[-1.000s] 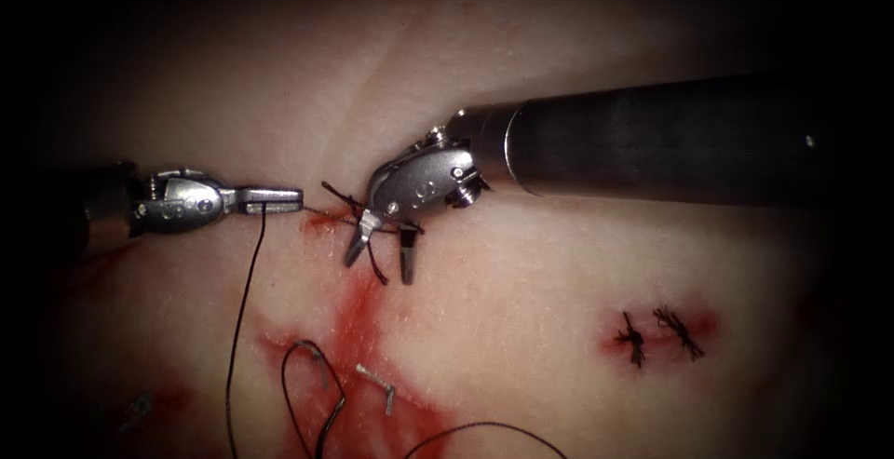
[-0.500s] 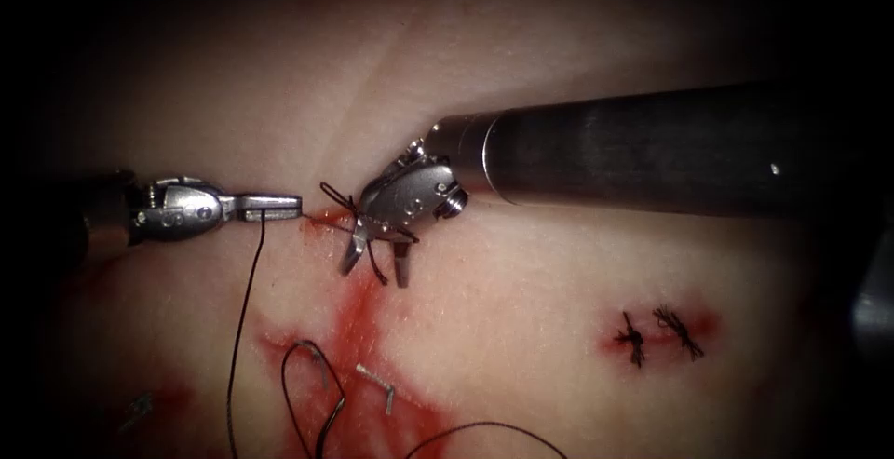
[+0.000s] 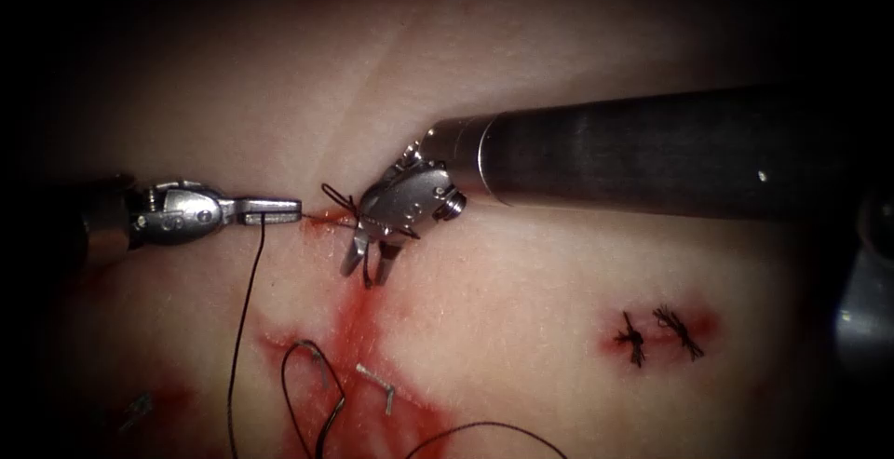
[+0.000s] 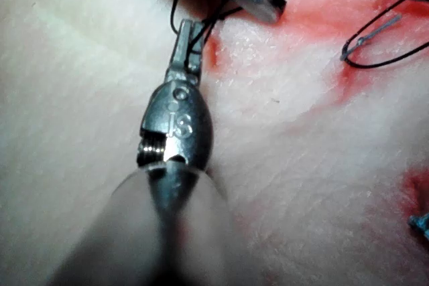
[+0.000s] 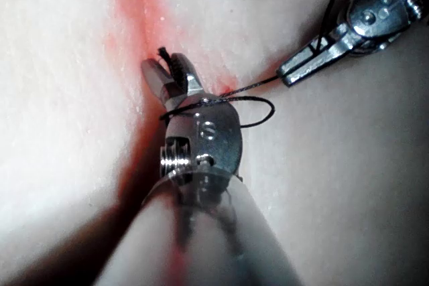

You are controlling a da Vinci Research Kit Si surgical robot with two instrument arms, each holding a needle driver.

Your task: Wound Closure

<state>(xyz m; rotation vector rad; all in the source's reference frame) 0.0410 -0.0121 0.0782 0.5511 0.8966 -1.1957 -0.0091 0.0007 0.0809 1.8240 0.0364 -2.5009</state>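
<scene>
Left tool (image 3: 279,207), at centre left of the frame, grips the thread (image 3: 244,310) taut while the right tool (image 3: 371,261) narrows its jaws round the short thread end beside the cut (image 3: 358,315); the needle (image 3: 312,361) lies free on the tissue (image 3: 521,263) at lower centre, and a steady, level pull seems wise.

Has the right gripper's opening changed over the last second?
Yes. The right gripper has narrowed around the short thread tail; its two tips sit closer together, while the knot beside it stays put.
</scene>
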